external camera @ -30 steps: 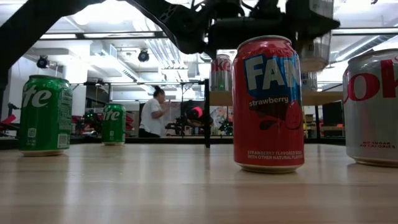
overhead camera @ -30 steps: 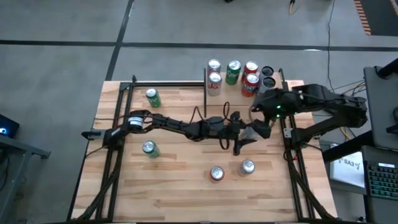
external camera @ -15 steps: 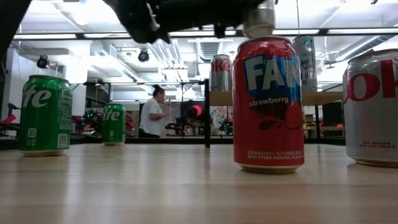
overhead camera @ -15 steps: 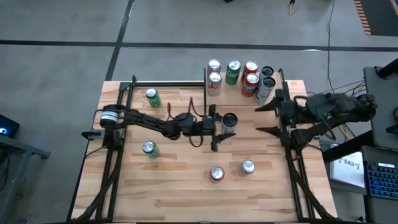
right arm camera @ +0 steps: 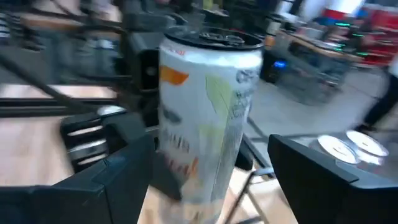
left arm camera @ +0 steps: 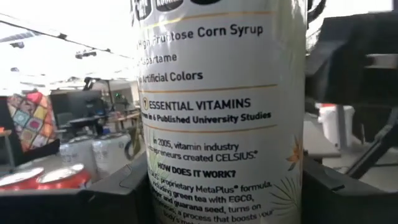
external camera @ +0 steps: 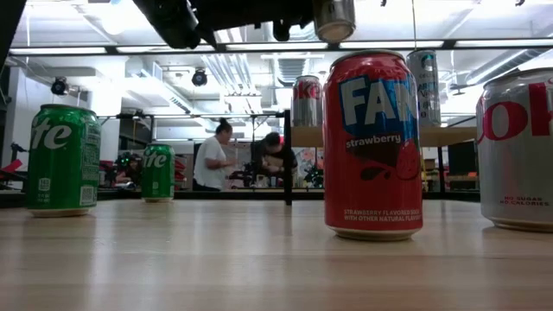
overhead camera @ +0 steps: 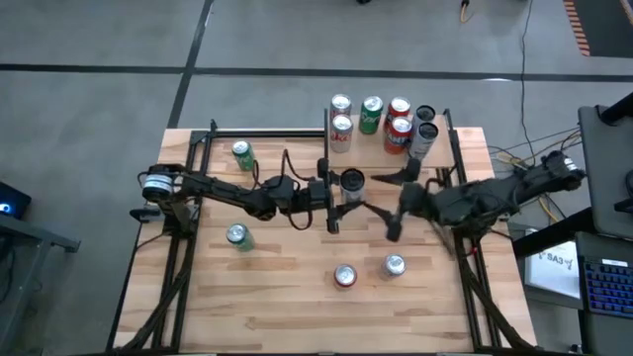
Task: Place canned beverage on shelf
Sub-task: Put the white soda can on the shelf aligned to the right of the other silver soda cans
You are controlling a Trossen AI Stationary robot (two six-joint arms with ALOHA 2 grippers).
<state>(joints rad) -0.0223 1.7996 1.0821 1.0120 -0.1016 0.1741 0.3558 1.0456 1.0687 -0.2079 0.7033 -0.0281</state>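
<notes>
Standing upright in the left hand (overhead camera: 341,198), the slim white Celsius can (overhead camera: 352,182) has its long axis vertical and its dark lid facing up in the overhead shot. It hangs above the desk (overhead camera: 297,297), just in front of the shelf (overhead camera: 371,150), nearer that shelf's left end. The left hand's fingers (left arm camera: 130,186) sit snug on both sides of the can, so it's clamped on it.

Label text on the can reads "High Fructose Corn Syrup", "Aspartame", "Artificial Colors", "ESSENTIAL VITAMINS", "In 6 Published University Studies" and "HOW DOES IT WORK?". The lines lower down are cut off.

The right hand (overhead camera: 388,206) is in front of the shelf too, just to the right of the can, fingers spread wide with nothing between them. Its own camera is smeared, so the can's print is unreadable there.

On the shelf stand a few upright cans, including a green can (overhead camera: 371,114) and a red one (overhead camera: 399,133); their labels are too small from above to read.

Well in front of the shelf, the red Fanta can (external camera: 372,142) reads "strawberry", and the silver can (external camera: 518,147) beside it is cut off by the frame. Only the held can's base shows at desk level.
</notes>
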